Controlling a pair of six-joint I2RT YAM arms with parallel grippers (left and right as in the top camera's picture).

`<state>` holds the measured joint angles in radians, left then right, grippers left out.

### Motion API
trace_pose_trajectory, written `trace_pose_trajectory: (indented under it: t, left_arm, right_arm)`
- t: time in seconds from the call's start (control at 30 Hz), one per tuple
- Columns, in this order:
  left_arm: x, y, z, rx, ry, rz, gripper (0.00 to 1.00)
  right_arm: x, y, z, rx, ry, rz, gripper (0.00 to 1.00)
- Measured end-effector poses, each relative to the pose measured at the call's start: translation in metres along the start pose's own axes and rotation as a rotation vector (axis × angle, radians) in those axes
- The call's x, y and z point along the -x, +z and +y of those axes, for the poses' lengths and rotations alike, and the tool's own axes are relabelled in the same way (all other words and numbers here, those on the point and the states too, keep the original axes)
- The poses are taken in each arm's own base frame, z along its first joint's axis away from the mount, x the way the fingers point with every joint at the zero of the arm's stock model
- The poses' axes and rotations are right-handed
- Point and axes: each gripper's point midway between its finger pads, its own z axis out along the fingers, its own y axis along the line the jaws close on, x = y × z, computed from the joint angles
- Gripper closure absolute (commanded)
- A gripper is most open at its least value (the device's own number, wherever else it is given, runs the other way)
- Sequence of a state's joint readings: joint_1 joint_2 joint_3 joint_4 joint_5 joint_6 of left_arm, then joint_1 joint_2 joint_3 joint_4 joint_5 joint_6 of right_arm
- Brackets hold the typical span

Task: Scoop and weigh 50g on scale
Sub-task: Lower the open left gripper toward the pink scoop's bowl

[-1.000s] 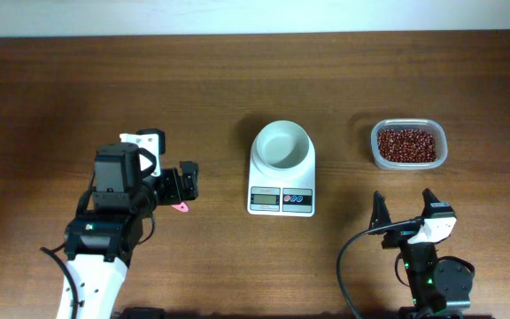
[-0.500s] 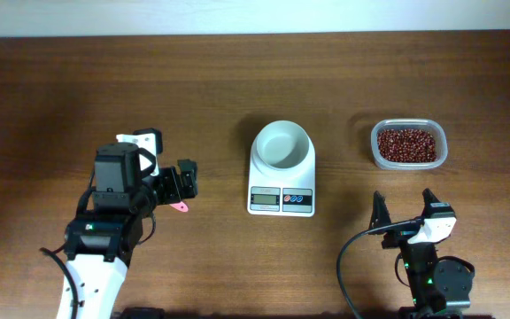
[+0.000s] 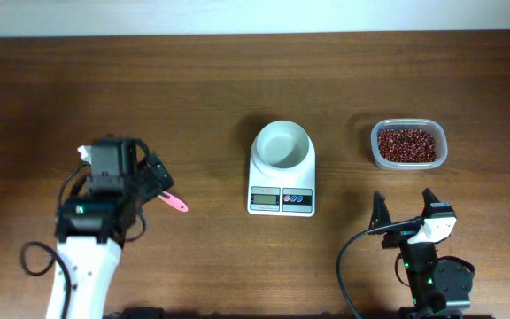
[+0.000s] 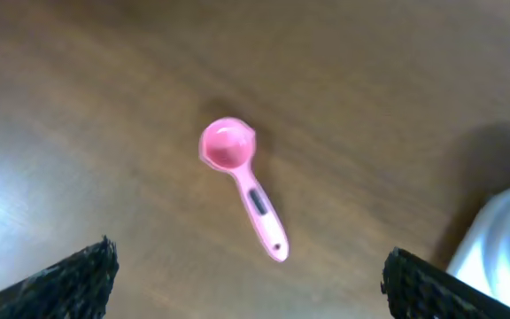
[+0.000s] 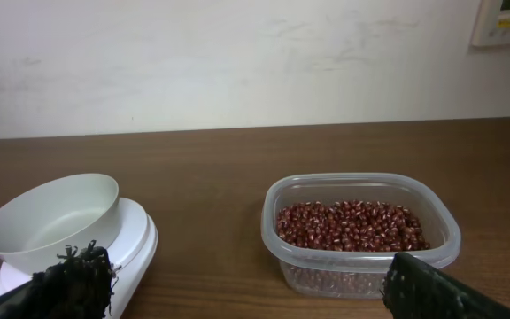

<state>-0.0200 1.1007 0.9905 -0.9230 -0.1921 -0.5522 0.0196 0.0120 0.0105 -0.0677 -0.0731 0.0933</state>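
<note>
L gripper point(image 4: 251, 285) is held spread over spoon point(image 4: 247, 184) nr tabletop's point(image 3: 237, 80) left edge; R gripper point(image 3: 404, 206) is spread, empty, at front edge.

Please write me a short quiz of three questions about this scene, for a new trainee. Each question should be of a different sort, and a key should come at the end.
1. True or false: the bowl on the scale already holds beans.
2. Where does the pink spoon lie? A) in the bowl; B) on the table, under the left gripper; C) among the beans.
3. In a few words: what holds the beans now?

Key
1. False: the bowl is empty.
2. B.
3. The clear tub, to the right of the scale.
</note>
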Motion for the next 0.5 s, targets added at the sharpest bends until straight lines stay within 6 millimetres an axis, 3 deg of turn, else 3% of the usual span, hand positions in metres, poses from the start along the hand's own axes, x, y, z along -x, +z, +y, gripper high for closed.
trace_pose_trajectory:
  t: [0.17,0.33,0.5]
  left_arm:
    - [0.012,0.007,0.003,0.077,-0.078,0.114,0.01]
    - [-0.003,0.014,0.007,0.095,-0.102,0.208,0.01]
    - [0.002,0.016,0.019,0.113,-0.165,0.207,0.09]
  right_arm:
    - [0.0,0.0,0.0,0.0,0.0,0.0,0.01]
    - [0.0,0.0,0.0,0.0,-0.001,0.0,0.01]
    - [0.0,0.0,0.0,0.0,0.0,0.0,0.01]
